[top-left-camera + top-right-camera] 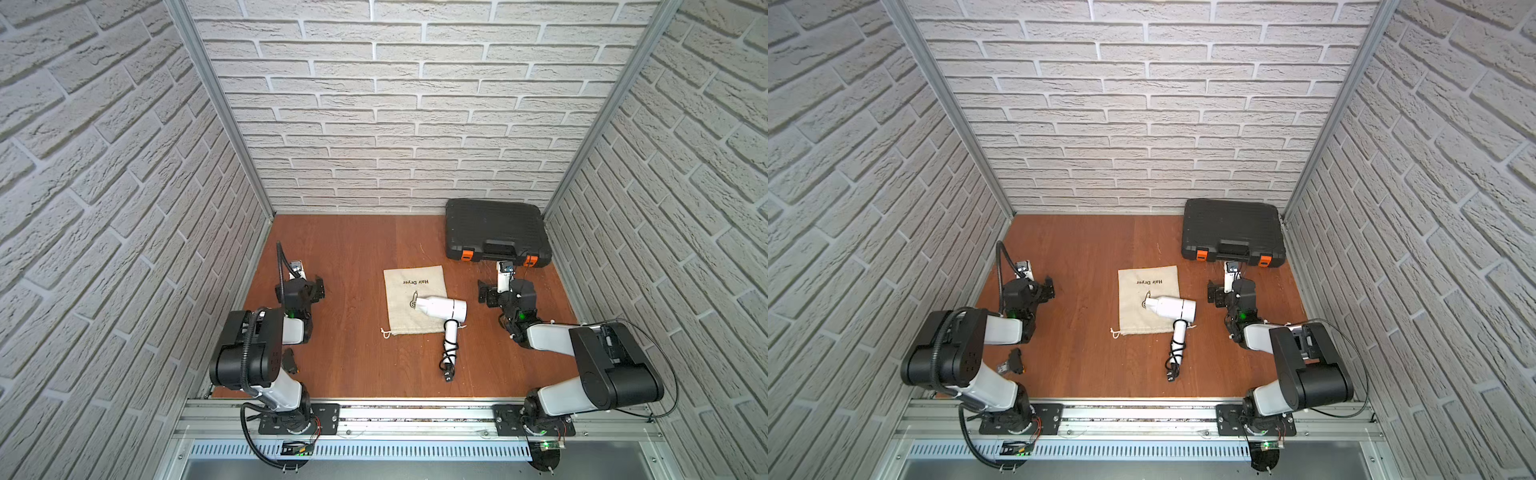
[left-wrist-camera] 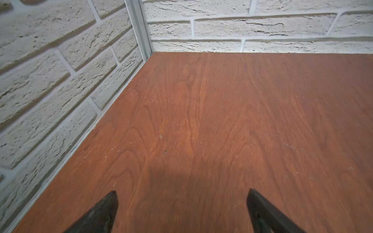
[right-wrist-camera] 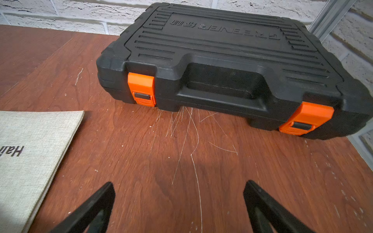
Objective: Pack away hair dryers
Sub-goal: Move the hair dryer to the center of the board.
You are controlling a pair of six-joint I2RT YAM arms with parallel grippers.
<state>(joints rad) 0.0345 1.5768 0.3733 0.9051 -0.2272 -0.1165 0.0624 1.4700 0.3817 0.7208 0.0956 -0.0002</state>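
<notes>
— Where's the hair dryer [image 1: 442,309]?
— Mid-table, nozzle on the bag [image 1: 405,286], handle pointing near, left of my right gripper [image 1: 484,293], the nearer one. It and the left gripper [image 1: 318,289] both gape empty.

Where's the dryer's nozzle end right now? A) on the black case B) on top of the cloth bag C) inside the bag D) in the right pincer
B: in a top view the hair dryer lies with its nozzle over the flat cloth bag, its handle past the bag's edge.
</notes>
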